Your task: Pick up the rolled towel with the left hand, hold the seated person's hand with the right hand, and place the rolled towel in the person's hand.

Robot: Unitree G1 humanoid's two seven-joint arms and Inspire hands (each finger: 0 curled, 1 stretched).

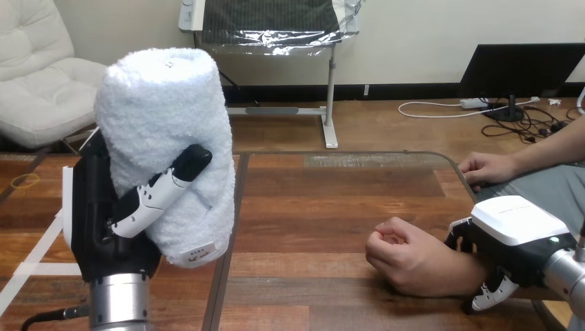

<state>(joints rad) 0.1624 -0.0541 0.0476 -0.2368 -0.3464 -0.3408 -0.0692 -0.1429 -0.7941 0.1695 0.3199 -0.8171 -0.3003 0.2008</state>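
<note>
The left hand (103,214) is gripping a fluffy white rolled towel (162,117) above the wooden table (310,227), the right hand (517,227) clasping the person's wrist (469,265); placement is pending.

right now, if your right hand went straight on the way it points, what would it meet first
The person's curled hand on the brown wooden table; the right hand points left at it, gripping the wrist.

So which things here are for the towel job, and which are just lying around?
For the job:
- towel, held up in the left hand
- person's near hand, a fist on the table
- right hand, curled round that hand's wrist

Just lying about:
- yellow loop, far left
- person's far hand, resting at the table's right edge
</note>
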